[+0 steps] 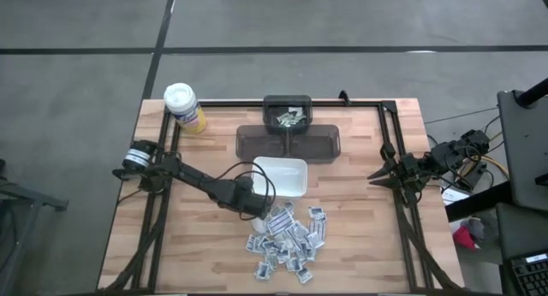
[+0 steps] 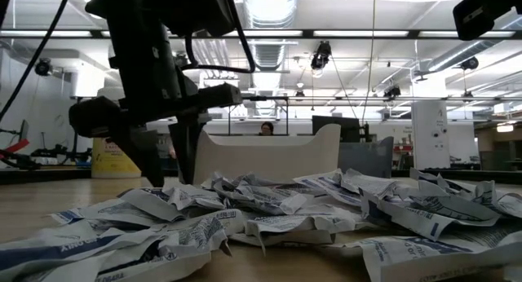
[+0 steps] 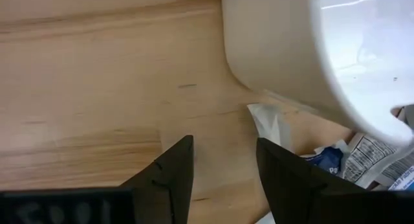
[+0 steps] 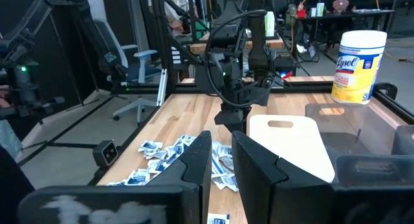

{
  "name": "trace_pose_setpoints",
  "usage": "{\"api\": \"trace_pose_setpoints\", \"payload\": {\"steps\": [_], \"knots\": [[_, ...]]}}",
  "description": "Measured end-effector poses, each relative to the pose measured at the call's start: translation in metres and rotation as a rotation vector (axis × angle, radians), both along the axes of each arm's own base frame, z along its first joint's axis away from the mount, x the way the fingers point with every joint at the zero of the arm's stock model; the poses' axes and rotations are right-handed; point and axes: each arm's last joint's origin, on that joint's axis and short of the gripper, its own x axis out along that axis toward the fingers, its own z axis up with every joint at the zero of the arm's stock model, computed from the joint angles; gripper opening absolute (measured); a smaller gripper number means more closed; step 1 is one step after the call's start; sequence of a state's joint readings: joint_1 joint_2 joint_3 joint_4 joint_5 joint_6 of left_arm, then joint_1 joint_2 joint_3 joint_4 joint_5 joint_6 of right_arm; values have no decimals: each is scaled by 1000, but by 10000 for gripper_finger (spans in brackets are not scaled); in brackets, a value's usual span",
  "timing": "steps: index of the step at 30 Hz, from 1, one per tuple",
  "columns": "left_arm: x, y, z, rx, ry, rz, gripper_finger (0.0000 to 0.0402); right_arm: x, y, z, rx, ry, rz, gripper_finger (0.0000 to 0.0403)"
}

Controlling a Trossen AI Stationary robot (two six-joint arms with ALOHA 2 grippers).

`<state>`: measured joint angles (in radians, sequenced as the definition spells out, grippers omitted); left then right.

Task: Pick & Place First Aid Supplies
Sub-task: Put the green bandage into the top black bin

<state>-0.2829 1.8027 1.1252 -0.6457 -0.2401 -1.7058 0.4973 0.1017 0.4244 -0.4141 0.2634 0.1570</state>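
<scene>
1. Wooden planks make up the table [image 1: 197,245], framed by dark rails, with grey floor around it.
2. At the far left corner a yellow canister [image 1: 185,108] is stood, well clear of the work.
3. The left gripper [image 3: 223,169] is lowered at the near left corner of the white dish [image 1: 281,176], just beside the heap of packets [image 1: 287,240]; its fingers are held apart over bare wood with nothing between them, judged as readiness to close on a packet.
4. One packet edge [image 3: 266,120] is seen just ahead of the fingers, tucked against the dish wall, so the dish may be bumped during a grab.
5. The packets are spread loosely, overlapping, near the front edge of the table; none is seen in the dish.
6. Beyond the dish, a dark tray [image 1: 289,142] and a small black bin [image 1: 287,115] are set.
7. The right gripper [image 4: 222,160] is parked at the table's right edge, fingers slightly parted and empty.
</scene>
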Motion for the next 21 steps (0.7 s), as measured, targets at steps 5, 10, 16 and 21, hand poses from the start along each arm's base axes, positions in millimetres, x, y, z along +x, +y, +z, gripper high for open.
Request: {"api": "trace_pose_setpoints", "payload": {"steps": [5,10,16,21], "knots": [[4,-3,5,1,-31,-7,160,0,0,0,0,0,0,59],[5,-3,0,11,-16,-7,160,0,0,0,0,0,0,59],[9,-4,-13,15,17,-9,160,0,0,0,1,-2,0,59],[5,-6,-12,-2,45,-8,160,0,0,0,1,-2,0,59]]}}
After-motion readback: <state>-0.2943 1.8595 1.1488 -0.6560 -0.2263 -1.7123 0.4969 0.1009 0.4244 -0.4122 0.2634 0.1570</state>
